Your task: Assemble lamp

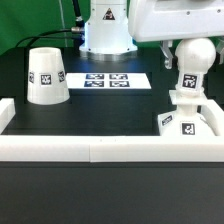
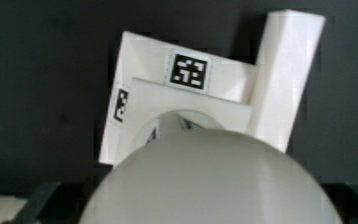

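Observation:
My gripper (image 1: 195, 52) is shut on the white ball-shaped bulb (image 1: 188, 80) and holds it upright at the exterior view's right. The bulb's stem end reaches down to the top of the flat square base block (image 1: 186, 123), which lies against the front border wall. I cannot tell whether the stem is seated in it. In the wrist view the bulb (image 2: 202, 175) fills the space between my dark fingers (image 2: 55, 203), with the tagged base block (image 2: 167, 90) below it. The cone-shaped shade (image 1: 45, 75) stands apart at the exterior view's left.
The marker board (image 1: 112, 81) lies flat at the middle back, before the arm's white pedestal (image 1: 105, 35). Long white border walls (image 1: 100, 148) run along the front and both sides; one shows beside the base block in the wrist view (image 2: 291, 70).

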`<state>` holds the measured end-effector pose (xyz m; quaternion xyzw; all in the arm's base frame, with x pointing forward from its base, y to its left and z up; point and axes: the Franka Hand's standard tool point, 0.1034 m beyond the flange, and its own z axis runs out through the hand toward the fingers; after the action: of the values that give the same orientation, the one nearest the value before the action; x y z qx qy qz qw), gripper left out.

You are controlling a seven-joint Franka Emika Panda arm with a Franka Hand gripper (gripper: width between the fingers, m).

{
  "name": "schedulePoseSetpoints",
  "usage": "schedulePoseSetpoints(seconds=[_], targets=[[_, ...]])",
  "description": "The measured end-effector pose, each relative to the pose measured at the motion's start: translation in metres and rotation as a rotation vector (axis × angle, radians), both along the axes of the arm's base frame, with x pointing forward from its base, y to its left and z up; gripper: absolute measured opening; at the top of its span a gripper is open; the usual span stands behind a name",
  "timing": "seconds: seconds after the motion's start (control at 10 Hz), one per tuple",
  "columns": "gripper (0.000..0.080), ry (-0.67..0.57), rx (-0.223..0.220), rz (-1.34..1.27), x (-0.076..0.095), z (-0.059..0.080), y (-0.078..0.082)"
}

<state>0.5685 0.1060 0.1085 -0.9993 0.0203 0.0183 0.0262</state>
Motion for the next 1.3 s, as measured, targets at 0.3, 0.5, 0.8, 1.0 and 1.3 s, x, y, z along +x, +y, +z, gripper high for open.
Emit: schedulePoseSetpoints(seconds=[0.3, 0.5, 0.8, 1.0, 1.3], targets=[[0.0576, 0.014, -0.002, -0.234, -0.0007, -0.0003, 0.0042], [0.0576, 0.020, 0.005, -0.331, -0.0003, -0.0005, 0.0032], [0.0576, 0.043, 0.015, -0.541, 0.0003, -0.0009, -0.0008], [0.0648, 0.049, 0.019, -0.612, 0.0005, -0.0008, 0.0013], [0.0695, 0.044, 0.021, -0.545, 0.0004, -0.0010, 0.0012]])
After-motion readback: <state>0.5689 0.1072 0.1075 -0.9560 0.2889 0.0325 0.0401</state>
